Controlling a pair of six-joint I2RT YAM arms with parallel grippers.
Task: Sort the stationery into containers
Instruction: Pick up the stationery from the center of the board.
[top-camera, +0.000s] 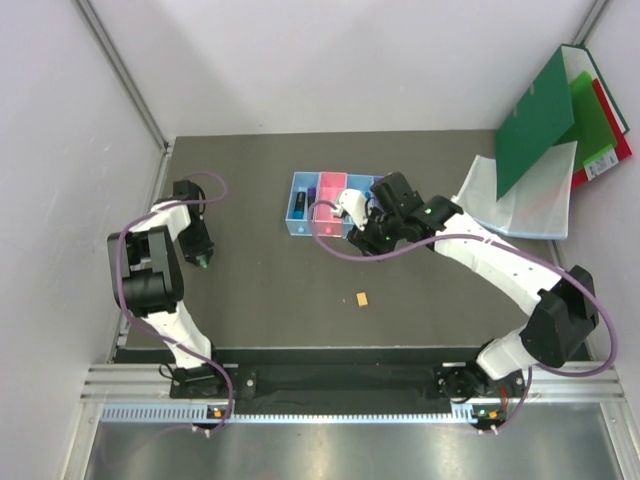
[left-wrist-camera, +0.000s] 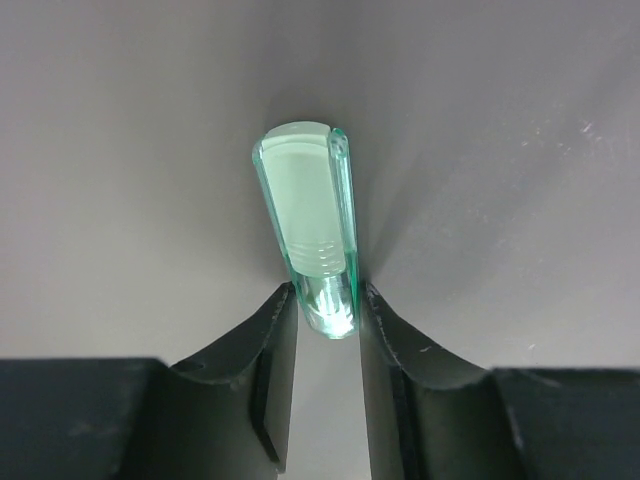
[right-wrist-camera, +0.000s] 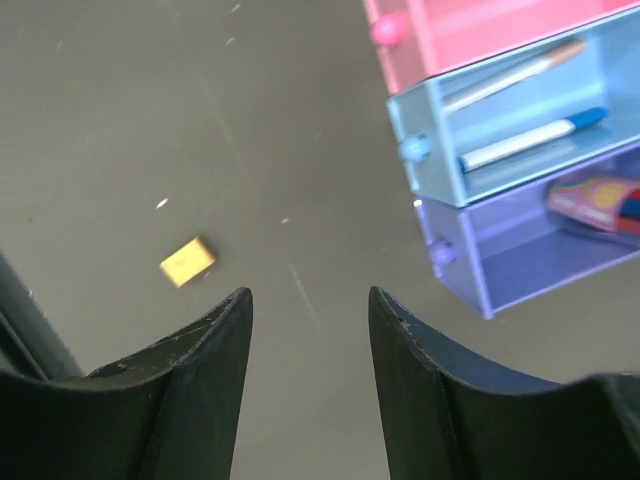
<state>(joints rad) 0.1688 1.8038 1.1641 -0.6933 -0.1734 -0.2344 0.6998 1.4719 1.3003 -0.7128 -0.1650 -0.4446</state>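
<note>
- Top external view: the containers (top-camera: 318, 203), a joined row of bins, serve as the landmark. A dark marker (top-camera: 298, 208) lies in the row's left end bin. The tiny orange block (top-camera: 362, 298) sits loose on the table (top-camera: 260, 310), well apart from the row on its near side. The left gripper (top-camera: 203, 258) works well apart, to the row's left. The right arm (top-camera: 480, 255) covers the row's right part.
- Left wrist view: the jaws are narrow, fingers (left-wrist-camera: 285, 330) pressed against both sides of a short, flat green item in a clear case. Whether it is lifted cannot be told.
- Right wrist view: the right gripper (right-wrist-camera: 310, 295) stands half open and empty, near the row. The light blue bin (right-wrist-camera: 425, 115) holds a white-blue pen (right-wrist-camera: 530, 135) and a pinkish pen (right-wrist-camera: 510, 80).
- Progress, as judged: mostly sorted, with the gripped item and the block left to bin.
</note>
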